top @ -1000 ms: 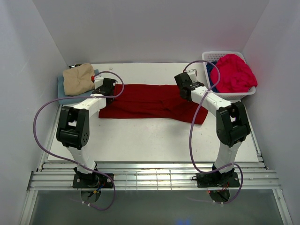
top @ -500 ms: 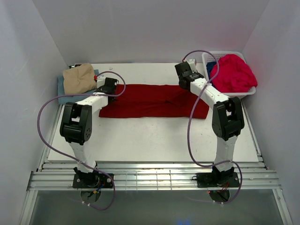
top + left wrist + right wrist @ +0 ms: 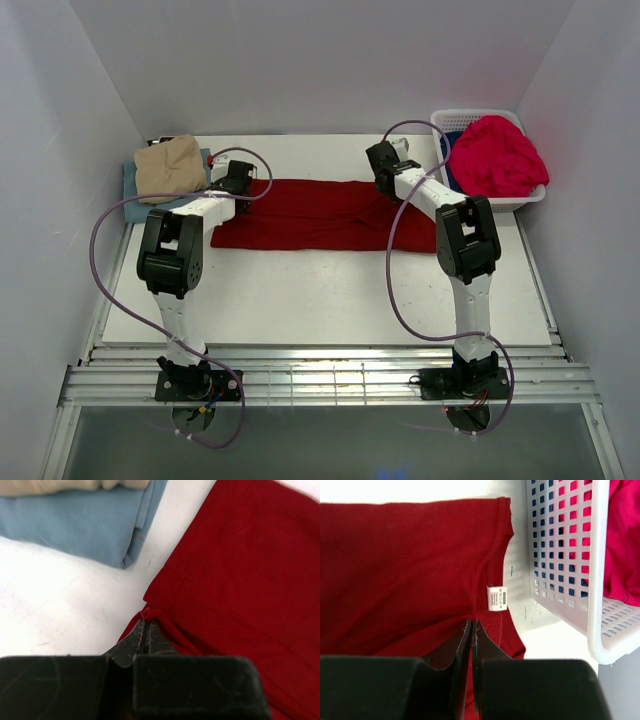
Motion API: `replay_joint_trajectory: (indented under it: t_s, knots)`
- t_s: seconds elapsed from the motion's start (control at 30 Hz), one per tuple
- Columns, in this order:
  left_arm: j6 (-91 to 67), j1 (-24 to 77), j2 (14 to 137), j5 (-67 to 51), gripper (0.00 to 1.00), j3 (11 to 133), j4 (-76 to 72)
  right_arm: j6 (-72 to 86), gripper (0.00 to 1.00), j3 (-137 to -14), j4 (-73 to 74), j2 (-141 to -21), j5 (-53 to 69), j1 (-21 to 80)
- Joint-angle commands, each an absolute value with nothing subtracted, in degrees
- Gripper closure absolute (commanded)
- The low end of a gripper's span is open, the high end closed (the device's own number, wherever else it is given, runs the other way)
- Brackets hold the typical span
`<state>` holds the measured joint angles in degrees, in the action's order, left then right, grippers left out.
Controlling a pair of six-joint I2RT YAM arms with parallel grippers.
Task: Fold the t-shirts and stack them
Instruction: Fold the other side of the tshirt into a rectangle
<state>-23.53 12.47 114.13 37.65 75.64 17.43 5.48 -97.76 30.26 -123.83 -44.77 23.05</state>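
A dark red t-shirt (image 3: 310, 215) lies lengthwise across the middle of the table. My left gripper (image 3: 242, 184) is shut on a small pinch of its left edge (image 3: 146, 614). My right gripper (image 3: 382, 172) is shut on a fold of the shirt (image 3: 410, 565) just below the collar tag (image 3: 497, 598). At the back left, a folded tan t-shirt (image 3: 168, 168) rests on a folded light blue one (image 3: 75, 525). A bright pinkish-red t-shirt (image 3: 497, 155) fills the basket, with a deep blue one (image 3: 447, 158) beside it.
The white lattice basket (image 3: 520, 198) stands at the back right, its wall (image 3: 565, 555) close to my right gripper. White walls enclose the table on three sides. Purple cables loop off both arms.
Both arms have reached further back, drawing the held edges of the dark red shirt toward the rear. The right gripper has also moved left, away from the basket.
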Motion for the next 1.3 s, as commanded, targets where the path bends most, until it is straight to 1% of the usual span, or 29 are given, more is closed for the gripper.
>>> replay_joint_trajectory:
  t_s: [0.0, 0.23, 0.27, 0.33, 0.37, 0.4, 0.47, 0.53, 0.57, 0.63, 0.67, 0.7, 0.73, 0.77, 0.8, 0.83, 0.87, 0.9, 0.93, 1.0, 1.07, 1.13, 1.17, 1.27]
  knots:
    - [-22.2, 12.0, 113.0, 40.5, 1.00, 78.8, 15.7, 4.9, 0.92, -101.8, 30.1, -124.4, -45.4, 22.5]
    - [-20.1, 11.9, 116.5, 39.4, 1.00, 82.4, 17.2, 4.4, 0.92, -103.2, 30.3, -125.5, -45.2, 22.4]
    - [-20.3, 11.8, 117.1, 38.9, 0.96, 83.0, 18.5, 4.2, 0.92, -103.5, 30.3, -125.7, -45.3, 22.3]
    - [-20.7, 11.9, 117.9, 39.4, 0.79, 83.9, 19.0, 4.1, 0.91, -104.1, 30.2, -126.4, -45.6, 22.1]
    - [-21.4, 11.9, 117.9, 40.2, 0.52, 84.1, 18.9, 4.0, 0.78, -105.2, 30.2, -126.6, -46.5, 22.0]
    - [-22.0, 11.9, 117.8, 43.6, 0.38, 84.5, 18.8, 3.8, 0.72, -106.3, 30.2, -127.3, -47.0, 21.7]
    - [-22.7, 11.8, 115.8, 47.2, 0.22, 85.1, 16.9, 2.6, 0.60, -109.1, 30.4, -128.1, -49.7, 20.8]
    - [-23.6, 11.9, 113.0, 50.4, 0.19, 85.2, 15.3, 0.7, 0.55, -112.6, 30.5, -127.3, -52.3, 20.3]
    - [-23.7, 12.0, 108.6, 50.9, 0.18, 84.4, 11.9, 0.3, 0.55, -112.8, 29.2, -124.6, -53.9, 20.3]
    - [-22.9, 13.7, 103.5, 51.7, 0.18, 79.4, 6.6, -2.2, 0.54, -107.3, 25.2, -119.5, -53.0, 20.3]
    - [-22.2, 14.8, 101.0, 51.4, 0.17, 77.2, 0.8, -2.6, 0.54, -103.8, 22.8, -116.2, -48.9, 20.4]
    - [-20.6, 17.6, 96.7, 50.5, 0.17, 75.1, -2.6, -2.6, 0.54, -96.5, 18.2, -109.9, -45.8, 20.6]
    - [-20.5, 19.1, 95.1, 48.6, 0.18, 71.8, -4.1, -2.3, 0.56, -93.1, 16.7, -107.2, -42.6, 20.7]
    - [-20.6, 21.0, 94.1, 47.6, 0.20, 70.7, -4.8, -1.8, 0.56, -90.2, 15.7, -102.5, -35.0, 20.8]
    - [-22.0, 24.4, 92.9, 46.3, 0.23, 69.7, -4.7, -1.2, 0.57, -87.7, 15.3, -101.0, -30.8, 21.0]
    - [-23.2, 25.9, 92.6, 43.1, 0.29, 67.9, -4.1, -0.4, 0.59, -84.4, 15.5, -99.9, -27.0, 21.3]
    - [-24.2, 27.6, 92.5, 41.0, 0.31, 66.9, -4.0, -0.4, 0.60, -83.1, 15.7, -98.8, -19.8, 21.4]
    - [-25.2, 30.3, 92.7, 38.5, 0.32, 66.0, -4.0, -0.4, 0.60, -81.9, 16.1, -98.6, -16.8, 21.7]
    - [-27.1, 31.5, 93.1, 33.3, 0.38, 64.7, -4.1, -0.4, 0.62, -79.8, 16.0, -98.7, -14.9, 22.2]
    - [-29.6, 34.3, 93.8, 29.1, 0.48, 63.6, -4.3, 0.9, 0.65, -78.1, 15.8, -99.9, -12.7, 22.6]
    - [-30.4, 35.9, 95.0, 23.4, 0.54, 62.2, -6.4, 1.2, 0.70, -76.6, 16.1, -101.5, -11.8, 23.0]
    - [-29.7, 38.8, 96.4, 20.4, 0.52, 61.6, -8.3, 1.2, 0.72, -75.5, 15.6, -102.5, -10.6, 23.2]
    - [-29.5, 39.7, 97.1, 19.3, 0.48, 61.9, -8.3, 1.3, 0.73, -74.9, 15.4, -102.9, -9.2, 23.3]
    - [-28.7, 42.4, 100.7, 17.9, 0.45, 63.5, -7.7, 1.5, 0.73, -75.0, 15.3, -105.5, -7.5, 23.6]
